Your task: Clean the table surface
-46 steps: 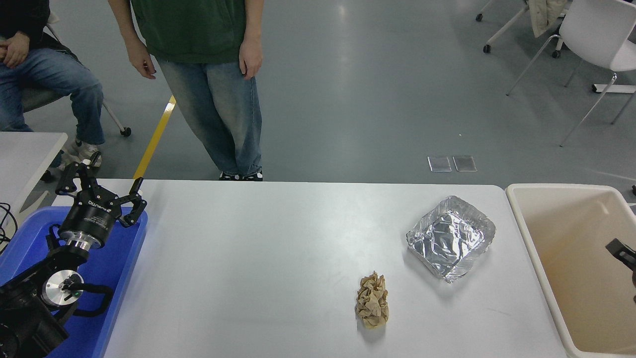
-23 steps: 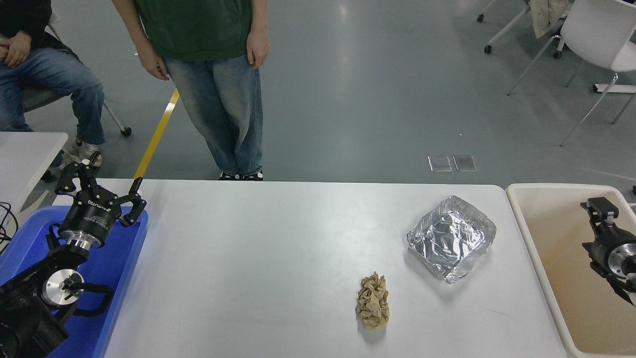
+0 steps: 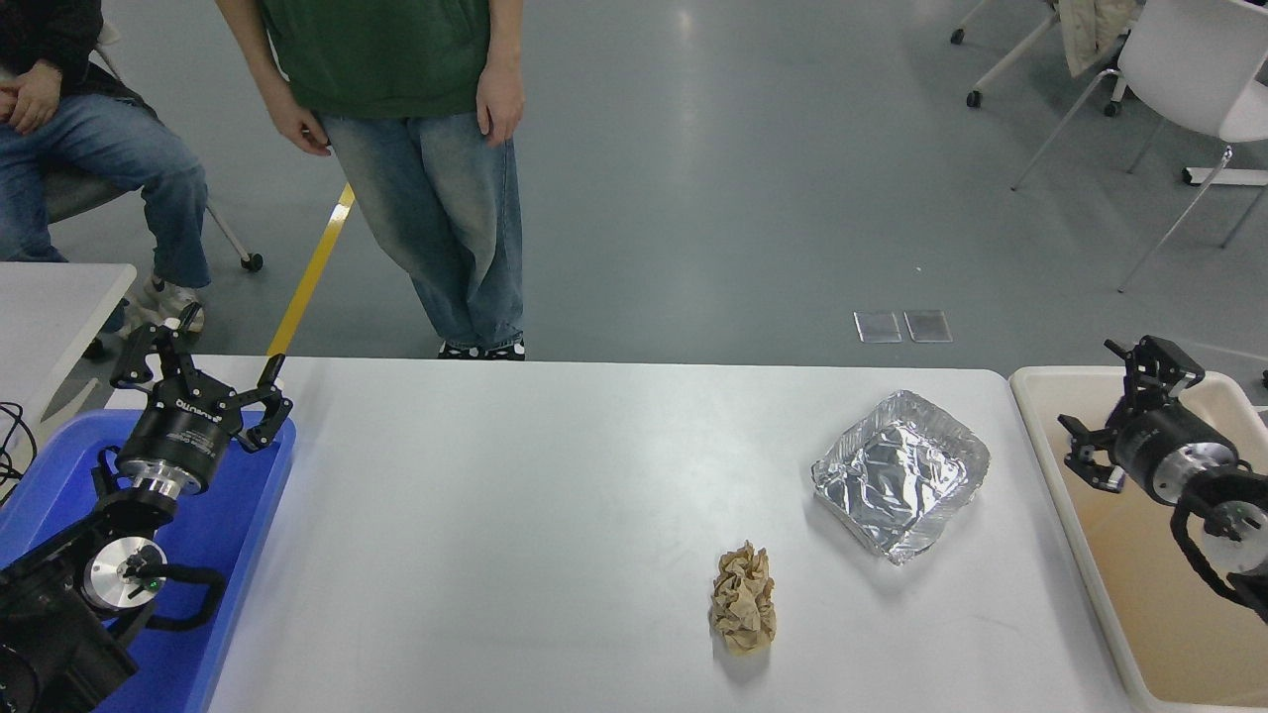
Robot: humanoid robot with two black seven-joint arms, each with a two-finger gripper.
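The white table surface (image 3: 515, 515) fills the lower picture. A crumpled brown paper ball (image 3: 743, 598) lies on it right of centre, near the front. A crinkled foil tray (image 3: 899, 472) lies empty behind it to the right. My right gripper (image 3: 1108, 408) is open and empty, over the left rim of the beige bin, to the right of the foil tray. My left gripper (image 3: 198, 369) is open and empty, parked over the blue tray at the lower left.
A beige bin (image 3: 1040, 381) stands off the table's right end. A blue plastic tray (image 3: 248, 515) sits at the left end. A corner of a smaller white tabletop (image 3: 50, 297) shows at the left. One person (image 3: 416, 149) stands at the far edge and another (image 3: 89, 129) sits at the far left.
My right arm has come in from the right edge and moved up and left over the bin's left rim, with its fingers now spread. The standing person shifted a little. The left arm has not moved.
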